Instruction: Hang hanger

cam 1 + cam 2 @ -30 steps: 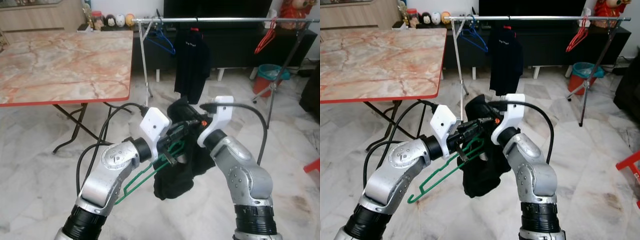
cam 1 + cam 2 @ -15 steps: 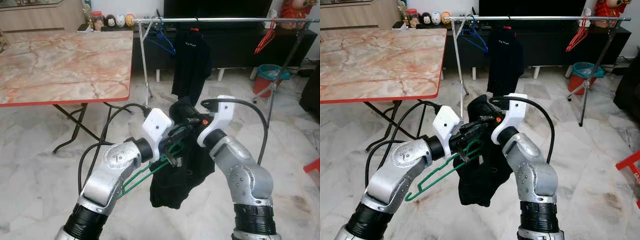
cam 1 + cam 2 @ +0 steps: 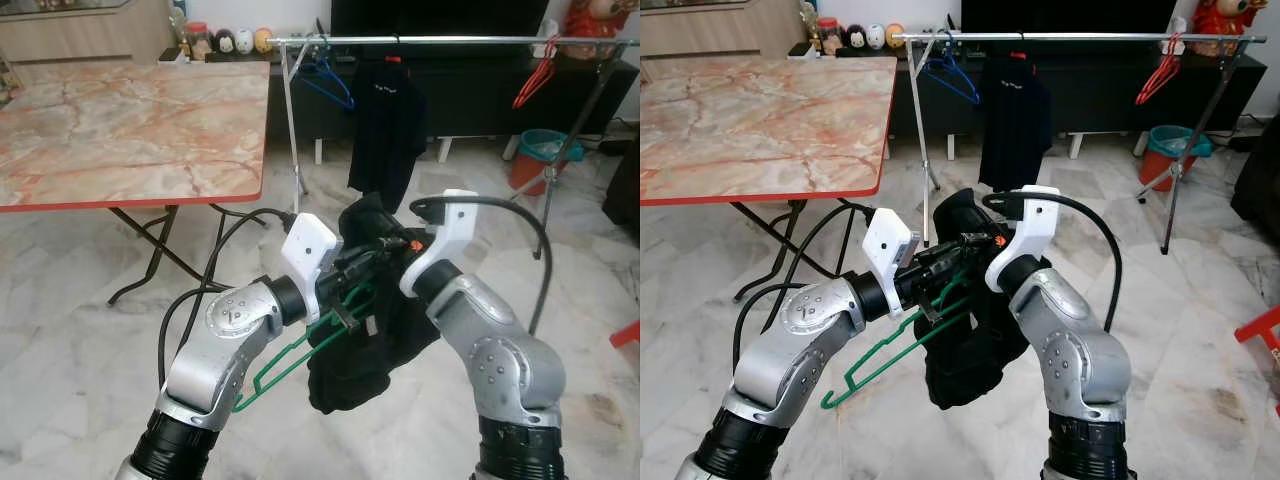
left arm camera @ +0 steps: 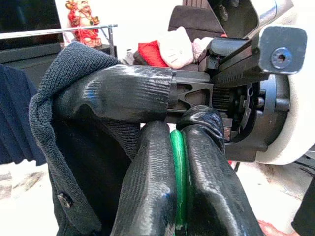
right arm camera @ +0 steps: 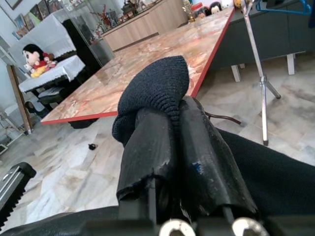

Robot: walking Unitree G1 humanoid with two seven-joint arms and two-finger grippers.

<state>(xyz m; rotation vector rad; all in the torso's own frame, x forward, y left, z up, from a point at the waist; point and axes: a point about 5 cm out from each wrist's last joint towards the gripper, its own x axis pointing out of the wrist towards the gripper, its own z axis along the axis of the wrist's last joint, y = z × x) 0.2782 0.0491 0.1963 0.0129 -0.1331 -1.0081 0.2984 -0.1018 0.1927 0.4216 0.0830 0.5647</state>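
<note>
Hanger (image 3: pixel 902 345) garment (image 3: pixel 962 365) bunched higher again; both grippers' jaws clamped.

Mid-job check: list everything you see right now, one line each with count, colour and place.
Wire hanger: one, green, in left pincer.
Knit garment: one, black, bunched on that hanger, pinched by right pincer.
Clothes rail: one, silver, ahead.
Hung shirt: one, dark, on rail.
Spare hangers: blue, red, on rail.
Marble-pattern folding table: one, red-edged, ahead-left.
Bin: one, red, teal liner, behind the rail.
Left pincer: shut.
Right pincer: shut.
</note>
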